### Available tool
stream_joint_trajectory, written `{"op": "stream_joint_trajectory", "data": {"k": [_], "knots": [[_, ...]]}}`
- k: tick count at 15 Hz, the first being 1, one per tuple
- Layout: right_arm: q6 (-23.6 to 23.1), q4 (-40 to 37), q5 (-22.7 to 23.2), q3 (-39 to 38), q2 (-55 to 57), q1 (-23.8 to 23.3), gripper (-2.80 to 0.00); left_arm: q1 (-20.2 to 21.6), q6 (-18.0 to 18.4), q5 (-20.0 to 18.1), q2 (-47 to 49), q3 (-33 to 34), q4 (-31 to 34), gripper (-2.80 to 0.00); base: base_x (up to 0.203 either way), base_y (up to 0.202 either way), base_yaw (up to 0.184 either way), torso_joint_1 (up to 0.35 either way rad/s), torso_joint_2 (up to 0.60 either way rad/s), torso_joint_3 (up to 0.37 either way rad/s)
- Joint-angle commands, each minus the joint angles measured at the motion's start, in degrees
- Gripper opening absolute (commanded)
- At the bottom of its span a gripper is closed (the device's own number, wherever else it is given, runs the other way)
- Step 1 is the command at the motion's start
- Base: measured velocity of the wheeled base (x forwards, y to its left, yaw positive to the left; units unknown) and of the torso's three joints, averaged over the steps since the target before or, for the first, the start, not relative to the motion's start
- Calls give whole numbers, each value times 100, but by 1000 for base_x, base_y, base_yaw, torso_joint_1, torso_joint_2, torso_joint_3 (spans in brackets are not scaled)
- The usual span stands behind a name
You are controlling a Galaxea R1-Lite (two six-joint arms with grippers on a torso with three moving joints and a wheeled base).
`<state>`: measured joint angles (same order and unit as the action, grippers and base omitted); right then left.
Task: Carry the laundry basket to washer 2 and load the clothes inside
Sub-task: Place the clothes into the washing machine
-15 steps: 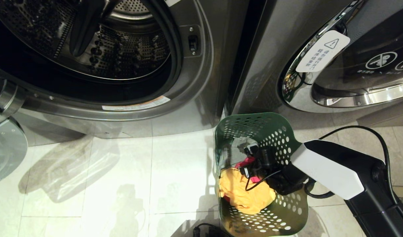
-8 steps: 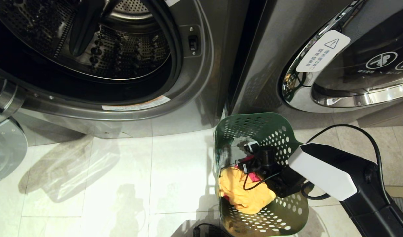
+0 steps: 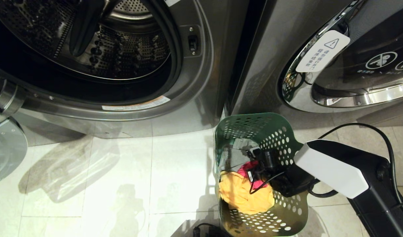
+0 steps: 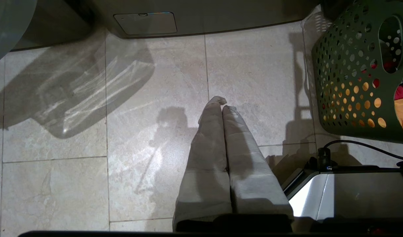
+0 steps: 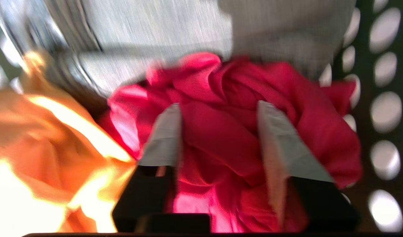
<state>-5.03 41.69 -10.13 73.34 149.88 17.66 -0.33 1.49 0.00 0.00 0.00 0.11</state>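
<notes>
While the laundry basket stood on the pale tiled floor, it sat just in front of the seam between two dark grey washers: the open washer on the left, its perforated steel drum exposed, and a closed washer on the right with a chrome-rimmed glass door bearing a white warning tag. The open machine's swung-out door showed only as a rounded edge at the left border, and no number label was visible on either machine. A black cable looped over the right arm, which reached across the basket's rim and hid part of its inside.

The basket was dark green, peppered with round holes, with an oval handle cut-out near the rim. Inside lay the yellow garment, the pink-red garment and, towards the far wall, the grey garment.

The right gripper was down in the basket, its fingers partly spread with a bunched fold of the pink-red cloth between them; whether they had actually pinched it could not be told. The left gripper hung over bare floor beside the basket, fingers pressed together.
</notes>
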Motion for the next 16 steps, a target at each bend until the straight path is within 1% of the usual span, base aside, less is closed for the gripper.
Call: {"op": "stream_joint_trajectory", "data": {"k": [1,5,7,10,12,16], "knots": [[9,-178,-14,-282,-243,-33,-280,-2,1,0,5,0,-2,-280,0,0,0,0,0,0],[69,-274,32,-514,-638,11,-280,-2,1,0,1,0,-2,-280,0,0,0,0,0,0],[263,-520,65,-523,-950,73,-280,3,1,0,3,0,1,-280,0,0,0,0,0,0],[578,-599,281,-626,-1389,208,-280,-2,1,0,8,0,-2,-280,0,0,0,0,0,0],[694,-600,393,-796,-1676,338,-280,-2,1,0,0,0,-2,-280,0,0,0,0,0,0],[753,-560,406,-1356,-2305,470,-280,-2,1,0,8,0,1,-280,0,0,0,0,0,0]]}}
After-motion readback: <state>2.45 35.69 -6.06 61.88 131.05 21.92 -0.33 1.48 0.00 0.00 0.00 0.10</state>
